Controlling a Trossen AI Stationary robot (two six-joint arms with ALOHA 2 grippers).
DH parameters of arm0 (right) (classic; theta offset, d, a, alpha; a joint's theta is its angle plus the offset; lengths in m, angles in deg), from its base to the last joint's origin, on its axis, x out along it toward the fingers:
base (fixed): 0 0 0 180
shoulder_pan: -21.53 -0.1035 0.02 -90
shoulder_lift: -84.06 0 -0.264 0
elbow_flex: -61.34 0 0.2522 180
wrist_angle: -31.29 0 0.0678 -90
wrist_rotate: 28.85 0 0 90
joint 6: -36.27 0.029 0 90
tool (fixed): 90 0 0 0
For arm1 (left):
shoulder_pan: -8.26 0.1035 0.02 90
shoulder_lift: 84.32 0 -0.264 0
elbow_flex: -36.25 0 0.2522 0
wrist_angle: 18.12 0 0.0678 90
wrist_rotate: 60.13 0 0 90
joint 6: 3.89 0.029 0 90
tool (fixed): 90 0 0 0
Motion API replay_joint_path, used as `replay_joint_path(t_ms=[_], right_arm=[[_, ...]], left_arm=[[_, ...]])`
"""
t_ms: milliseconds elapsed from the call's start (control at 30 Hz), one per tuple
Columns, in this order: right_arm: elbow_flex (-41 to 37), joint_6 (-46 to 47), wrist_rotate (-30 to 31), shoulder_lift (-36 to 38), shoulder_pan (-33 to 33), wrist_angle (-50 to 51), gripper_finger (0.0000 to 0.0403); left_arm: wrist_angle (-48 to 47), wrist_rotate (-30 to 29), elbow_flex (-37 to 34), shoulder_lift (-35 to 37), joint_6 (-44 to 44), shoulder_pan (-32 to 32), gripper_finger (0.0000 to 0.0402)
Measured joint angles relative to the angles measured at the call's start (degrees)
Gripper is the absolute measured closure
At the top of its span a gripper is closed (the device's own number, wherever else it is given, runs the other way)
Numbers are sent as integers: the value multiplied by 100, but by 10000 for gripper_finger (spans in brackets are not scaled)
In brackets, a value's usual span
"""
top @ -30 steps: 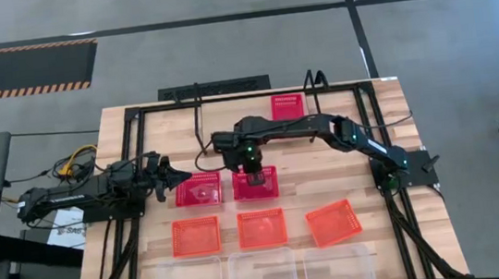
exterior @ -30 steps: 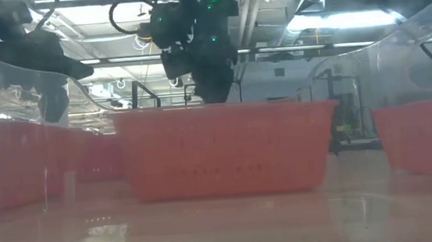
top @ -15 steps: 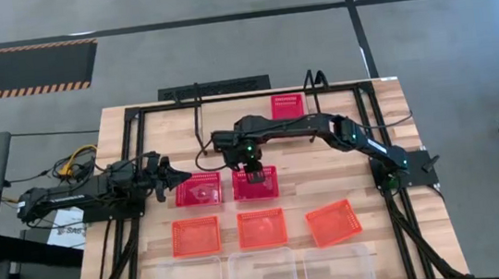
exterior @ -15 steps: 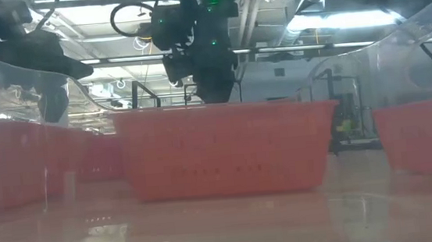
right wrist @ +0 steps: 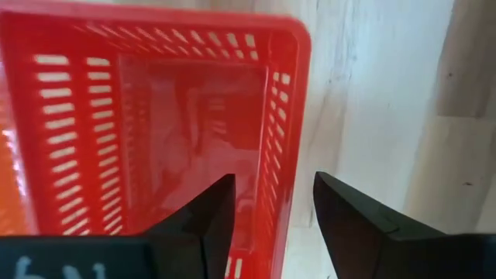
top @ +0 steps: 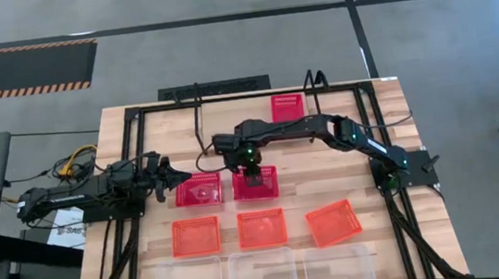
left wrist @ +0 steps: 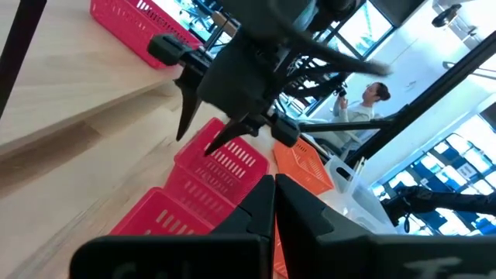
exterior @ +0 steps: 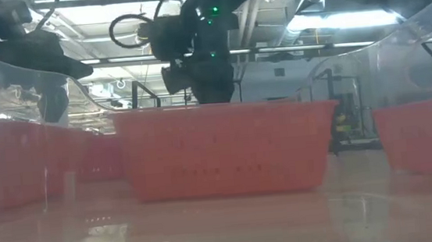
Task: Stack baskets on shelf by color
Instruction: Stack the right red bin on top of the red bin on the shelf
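In the high view three red baskets show: one (top: 198, 190) beside my left gripper (top: 177, 175), one (top: 255, 184) under my right gripper (top: 251, 169), and one (top: 287, 106) near the table's far edge. Three orange baskets (top: 262, 227) stand in a row nearer, with three clear ones (top: 262, 274) at the near edge. My right gripper (right wrist: 273, 180) is open, pointing down. One finger (right wrist: 213, 217) is inside the middle red basket and the other (right wrist: 349, 217) outside its far wall (right wrist: 285, 155). My left gripper (left wrist: 273, 180) is shut and hovers left of the red baskets. The black wire shelf (top: 212, 90) sits at the far edge.
A large black tube frame (top: 136, 161) runs around the table top and crosses it in bars. Bare wood lies between the red row and the far edge. A person (left wrist: 376, 97) stands in the room beyond the table.
My right gripper has come down a little over the middle red basket. The baskets have stayed in place.
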Motion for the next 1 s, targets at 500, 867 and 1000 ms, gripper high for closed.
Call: replay_joint_path(t_ms=[500,867,1000], right_arm=[[-196,237,41,0,9,-39,387],[855,997,811,745,26,452,398],[868,1882,1792,1535,110,348,398]], left_arm=[[-2,-2,2,0,2,0,401],[-17,-17,4,-9,4,-2,401],[-17,-20,4,-17,4,-2,401]])
